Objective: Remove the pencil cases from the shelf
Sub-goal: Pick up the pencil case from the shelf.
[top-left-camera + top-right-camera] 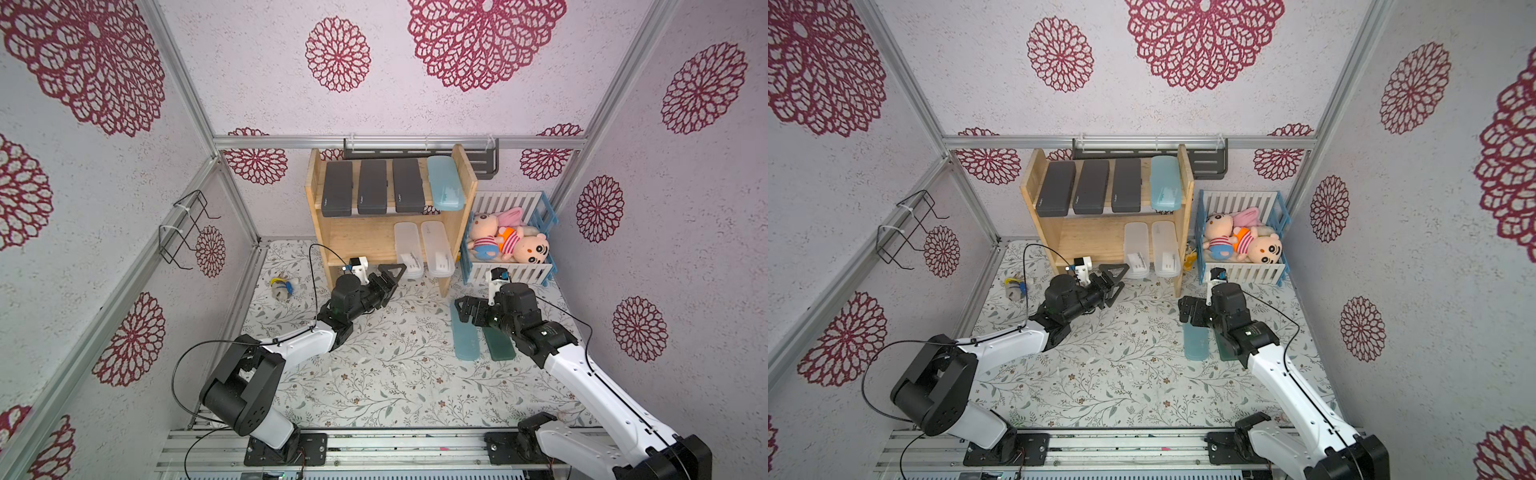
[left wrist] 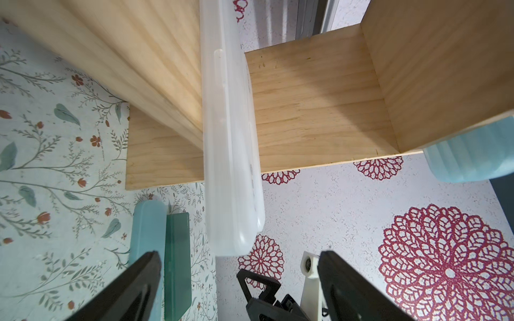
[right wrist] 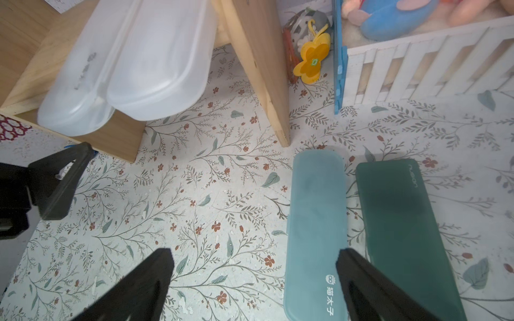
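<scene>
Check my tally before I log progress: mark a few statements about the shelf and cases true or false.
Three dark grey pencil cases lie on the shelf's top tier. True.
The dark green case sits on the lower tier. False: it lies on the table beside a light blue case.
Two frosted clear cases rest on the lower tier. True.
The left gripper is shut on a frosted case. False: its jaws stand open before one case's end.
The right gripper holds a case. False: it is open and empty.
</scene>
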